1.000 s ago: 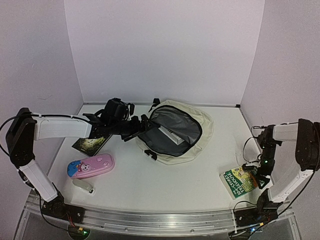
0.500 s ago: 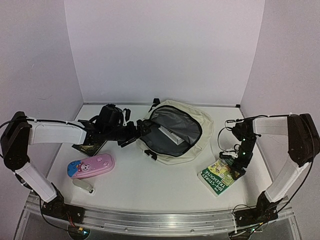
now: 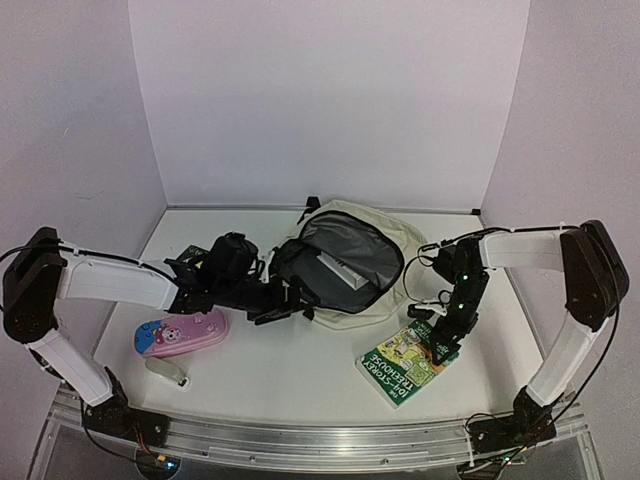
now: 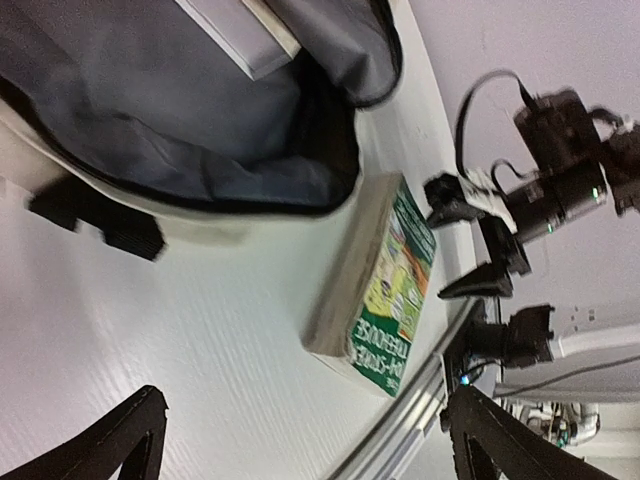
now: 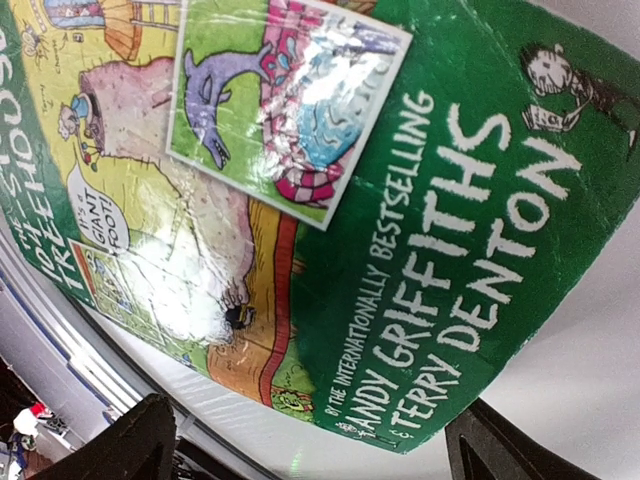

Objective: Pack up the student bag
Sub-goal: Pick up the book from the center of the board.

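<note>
Since a second ago the book [image 3: 408, 362] is sliding left along the bench [image 3: 300, 375], now lying just near of the bag [image 3: 410, 250] mid-bench, its long axis slanting along the bag's rim. The right hand [image 3: 440, 345], spread and empty, is hanging over the book's right end. The left hand [image 3: 285, 305], also spread, is sitting by the bag's near-left edge.

Green illustrated paperback [image 3: 400, 366] laid flat on white table [image 3: 300, 372], pink cartoon pencil case [image 3: 185, 333] placed at left, small white object [image 3: 165, 371] set just beside it.

Green book [image 3: 405, 362] lies just beside the student bag's [image 3: 413, 248] wide-open mouth.
</note>
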`<control>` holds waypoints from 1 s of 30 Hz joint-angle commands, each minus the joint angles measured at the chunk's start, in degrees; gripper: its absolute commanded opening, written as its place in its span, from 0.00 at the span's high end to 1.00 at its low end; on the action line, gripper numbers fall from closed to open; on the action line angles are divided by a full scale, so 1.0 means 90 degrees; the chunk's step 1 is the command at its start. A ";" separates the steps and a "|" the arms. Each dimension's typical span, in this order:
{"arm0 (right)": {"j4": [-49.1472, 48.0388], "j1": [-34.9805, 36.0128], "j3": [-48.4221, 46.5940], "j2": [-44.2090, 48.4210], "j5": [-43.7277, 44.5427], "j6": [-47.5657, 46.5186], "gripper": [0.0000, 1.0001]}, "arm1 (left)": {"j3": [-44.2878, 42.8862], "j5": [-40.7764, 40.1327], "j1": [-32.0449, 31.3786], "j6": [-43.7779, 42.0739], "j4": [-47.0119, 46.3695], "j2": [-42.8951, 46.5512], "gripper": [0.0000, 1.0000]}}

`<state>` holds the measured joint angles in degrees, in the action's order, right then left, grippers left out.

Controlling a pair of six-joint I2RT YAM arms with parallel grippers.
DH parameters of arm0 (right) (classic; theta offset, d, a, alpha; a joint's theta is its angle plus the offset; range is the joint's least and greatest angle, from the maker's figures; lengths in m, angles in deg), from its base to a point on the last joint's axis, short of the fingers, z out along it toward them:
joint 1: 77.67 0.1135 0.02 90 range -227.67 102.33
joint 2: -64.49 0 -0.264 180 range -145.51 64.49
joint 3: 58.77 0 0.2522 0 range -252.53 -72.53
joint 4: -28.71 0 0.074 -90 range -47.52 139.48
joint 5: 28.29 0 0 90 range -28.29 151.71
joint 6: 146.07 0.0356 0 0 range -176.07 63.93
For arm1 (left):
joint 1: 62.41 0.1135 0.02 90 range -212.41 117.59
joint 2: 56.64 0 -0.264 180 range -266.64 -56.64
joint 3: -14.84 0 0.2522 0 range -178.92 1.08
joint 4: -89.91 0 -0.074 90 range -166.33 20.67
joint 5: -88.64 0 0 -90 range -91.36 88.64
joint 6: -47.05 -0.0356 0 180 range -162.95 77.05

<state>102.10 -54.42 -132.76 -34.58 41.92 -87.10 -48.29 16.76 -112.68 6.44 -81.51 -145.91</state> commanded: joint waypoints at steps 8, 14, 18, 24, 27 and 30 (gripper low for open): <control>0.0495 0.0077 -0.0789 -0.0104 -0.1224 0.0611 0.11 | -0.0326 0.1018 -0.1117 0.0348 -0.0918 -0.1339 0.13; 0.0503 0.0138 -0.0919 -0.0316 -0.1315 0.1053 0.15 | -0.0629 0.1366 -0.1192 0.0621 -0.1559 -0.2066 0.26; 0.0527 0.0149 -0.0925 -0.0355 -0.1229 0.1172 0.16 | -0.1242 0.1676 -0.1284 0.0456 -0.1350 -0.2677 0.34; 0.0524 0.0117 -0.1013 -0.0098 -0.0456 0.1246 0.17 | -0.1662 0.1922 -0.1299 0.0309 -0.1196 -0.2981 0.43; 0.0424 0.0088 -0.0894 -0.0351 0.0084 0.1146 0.21 | -0.1738 0.1951 -0.1298 0.0255 -0.1192 -0.3033 0.47; 0.0393 0.0089 -0.0747 -0.0743 0.0128 0.0974 0.29 | -0.1824 0.2100 -0.1297 0.0229 -0.1270 -0.3130 0.52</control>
<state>105.18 -53.51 -140.12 -38.00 38.63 -76.87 -61.75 32.94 -124.24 9.85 -91.33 -172.73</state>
